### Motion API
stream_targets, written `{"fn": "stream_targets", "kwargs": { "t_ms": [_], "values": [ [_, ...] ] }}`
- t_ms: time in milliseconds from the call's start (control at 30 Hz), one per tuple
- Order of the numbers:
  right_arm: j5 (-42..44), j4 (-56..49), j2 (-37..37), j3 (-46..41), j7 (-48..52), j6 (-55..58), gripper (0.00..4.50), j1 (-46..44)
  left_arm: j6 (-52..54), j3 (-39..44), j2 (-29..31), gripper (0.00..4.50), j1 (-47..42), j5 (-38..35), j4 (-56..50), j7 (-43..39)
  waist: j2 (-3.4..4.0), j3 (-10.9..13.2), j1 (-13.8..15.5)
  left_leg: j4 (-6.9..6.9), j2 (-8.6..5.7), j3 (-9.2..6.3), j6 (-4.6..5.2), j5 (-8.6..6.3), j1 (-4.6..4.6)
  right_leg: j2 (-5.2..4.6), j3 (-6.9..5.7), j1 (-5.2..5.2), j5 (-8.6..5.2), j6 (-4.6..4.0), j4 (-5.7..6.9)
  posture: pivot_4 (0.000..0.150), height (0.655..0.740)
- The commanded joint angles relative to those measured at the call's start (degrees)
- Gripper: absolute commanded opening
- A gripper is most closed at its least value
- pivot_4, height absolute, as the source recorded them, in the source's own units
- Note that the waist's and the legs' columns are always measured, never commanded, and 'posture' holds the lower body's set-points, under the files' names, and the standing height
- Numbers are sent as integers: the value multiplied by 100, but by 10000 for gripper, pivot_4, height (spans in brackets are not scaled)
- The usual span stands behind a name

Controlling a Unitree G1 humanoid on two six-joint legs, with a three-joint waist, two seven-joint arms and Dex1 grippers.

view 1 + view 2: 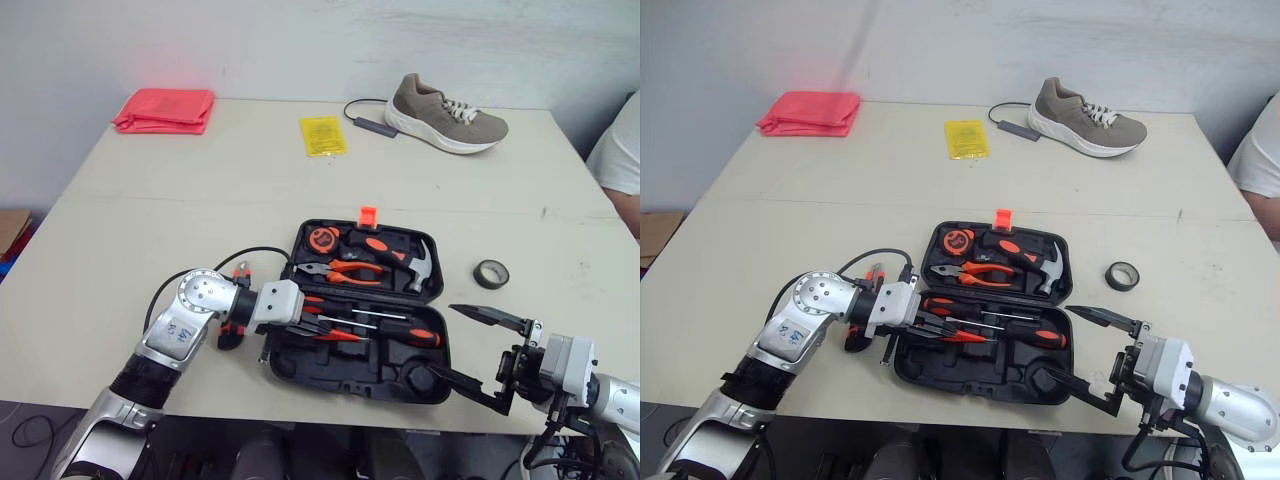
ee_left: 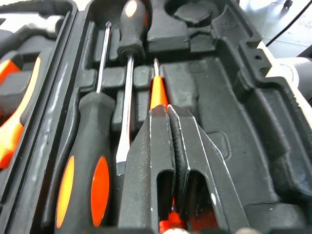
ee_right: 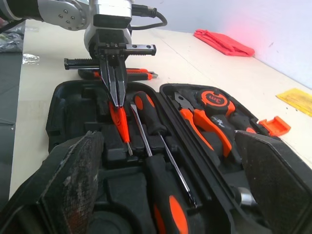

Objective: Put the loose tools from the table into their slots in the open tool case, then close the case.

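left gripper (image 1: 315, 330) clamped on small orange screwdriver (image 2: 158, 95), low over the front half of open tool case (image 1: 352, 372), right gripper (image 1: 442, 340) fingers spread wide at case's near right corner, loose tool (image 1: 232, 332) on table just left of case

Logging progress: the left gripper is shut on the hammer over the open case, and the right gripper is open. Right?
Not the hammer: the right wrist view shows the left gripper shut on a small orange screwdriver over the open case. The hammer lies in the case. The right gripper is open.
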Motion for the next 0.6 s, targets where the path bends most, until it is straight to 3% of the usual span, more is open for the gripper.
{"fn": "stream_targets", "kwargs": {
  "t_ms": [33,600],
  "values": [
    [46,-165,14,-109,-53,-63,45000,20,-51,-143,-110,361,-37,142,37,80,0,0,3,0,0,0,0,0,0,0,0,0,0,0,-1,1500,7400],
    [56,-150,-12,-163,-88,-88,45000,46,333,-567,-21,361,29,661,9,243,1,-4,7,-1,-1,-1,1,-1,7,-4,1,8,0,0,0,1500,7400]
  ]
}}
